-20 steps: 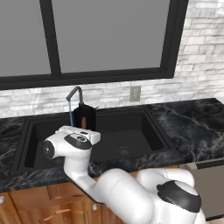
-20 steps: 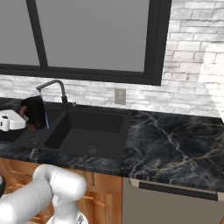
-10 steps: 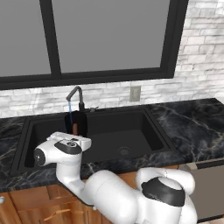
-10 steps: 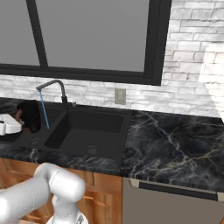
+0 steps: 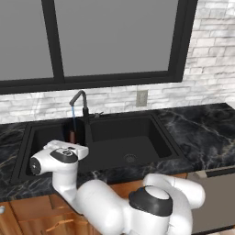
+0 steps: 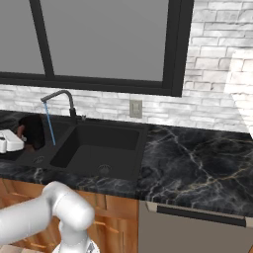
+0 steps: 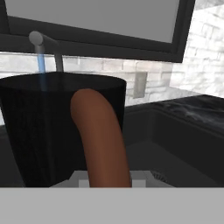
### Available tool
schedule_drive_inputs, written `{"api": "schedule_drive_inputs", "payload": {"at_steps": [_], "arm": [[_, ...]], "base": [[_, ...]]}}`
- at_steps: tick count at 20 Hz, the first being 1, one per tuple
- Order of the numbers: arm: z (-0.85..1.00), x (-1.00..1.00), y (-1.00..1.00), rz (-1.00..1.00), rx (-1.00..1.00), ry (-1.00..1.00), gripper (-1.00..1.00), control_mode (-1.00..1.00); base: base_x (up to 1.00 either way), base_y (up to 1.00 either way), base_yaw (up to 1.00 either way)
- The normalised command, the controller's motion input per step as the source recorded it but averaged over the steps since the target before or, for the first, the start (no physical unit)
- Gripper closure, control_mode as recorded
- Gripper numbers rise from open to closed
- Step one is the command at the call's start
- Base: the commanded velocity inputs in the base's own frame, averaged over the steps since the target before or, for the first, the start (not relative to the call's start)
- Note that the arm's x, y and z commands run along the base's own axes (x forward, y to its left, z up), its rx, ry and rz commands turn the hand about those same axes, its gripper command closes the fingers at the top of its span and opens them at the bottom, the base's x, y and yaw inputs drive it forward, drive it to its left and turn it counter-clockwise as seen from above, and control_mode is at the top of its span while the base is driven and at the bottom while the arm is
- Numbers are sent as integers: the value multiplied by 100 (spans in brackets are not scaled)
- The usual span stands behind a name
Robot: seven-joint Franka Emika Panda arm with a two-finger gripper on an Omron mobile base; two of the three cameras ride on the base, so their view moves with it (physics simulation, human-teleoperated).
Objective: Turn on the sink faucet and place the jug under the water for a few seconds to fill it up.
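The jug (image 7: 43,131) is black, and its reddish-brown handle (image 7: 103,135) faces the hand view. My gripper (image 7: 109,180) is shut on that handle low down. The sink faucet (image 7: 43,41) arches over the jug, and the water (image 7: 41,65), a thin blue stream, drops just beyond its open top. In the left base view the water (image 5: 74,119) falls from the faucet (image 5: 79,98) into the left basin of the sink (image 5: 137,142), where the handle (image 5: 72,136) shows just beyond my gripper (image 5: 71,142). From the right, the jug (image 6: 32,131) stands upright beside the stream (image 6: 49,128).
Black marble counter (image 6: 197,163) runs to the right of the sink. A white brick wall with an outlet (image 6: 135,108) and a dark-framed window (image 5: 114,41) stand behind the faucet. The right basin (image 6: 104,148) holds only its drain.
My hand has swung left and a little lower, carrying the jug from the right of the spout to just short of the water stream. The grip has not changed.
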Motion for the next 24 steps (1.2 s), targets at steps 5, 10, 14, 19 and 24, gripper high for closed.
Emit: {"api": "schedule_drive_inputs", "payload": {"at_steps": [5,10,14,19,24], "arm": [[-2,39,21,0,0,0,100,-100],[-6,32,6,0,0,0,100,-100],[-6,31,0,0,0,0,100,-100],[-1,33,0,0,0,0,100,-100],[0,34,0,0,0,0,100,-100]], "base": [[0,0,0],[0,0,0],[0,0,0],[0,0,0],[0,0,0]]}}
